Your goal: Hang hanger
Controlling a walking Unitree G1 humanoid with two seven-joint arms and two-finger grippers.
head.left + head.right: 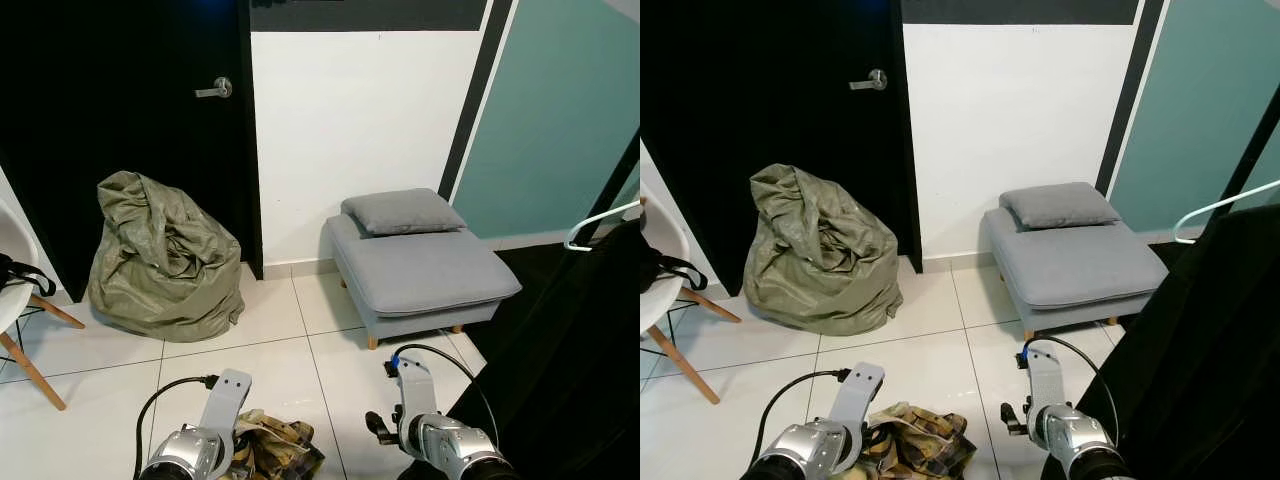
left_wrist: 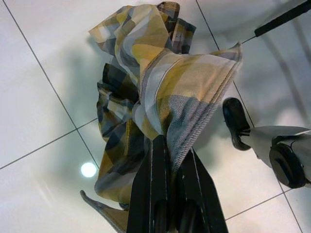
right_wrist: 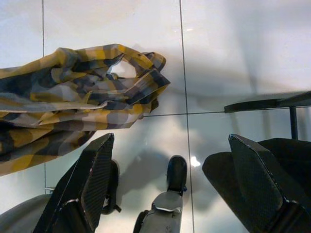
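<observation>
My left gripper [image 2: 167, 145] is shut on a yellow, grey and black plaid shirt [image 2: 155, 82], which hangs bunched from its fingers just above the white tile floor. The same shirt [image 1: 270, 450] shows low between my two arms. My right gripper [image 3: 171, 137] is open, its fingers [image 3: 97, 174] wide apart over bare tile, to the right of the shirt [image 3: 73, 92]. A white hanger [image 1: 600, 222] sticks out at the right edge, above a large black cloth [image 1: 570, 350] that hangs there. It is apart from both grippers.
An olive green sack [image 1: 165, 255] slumps against the black door [image 1: 120, 120]. A grey footstool [image 1: 420, 270] with a cushion stands by the white wall. A white chair [image 1: 15, 290] is at the far left. A black rack foot [image 3: 272, 103] lies on the tile.
</observation>
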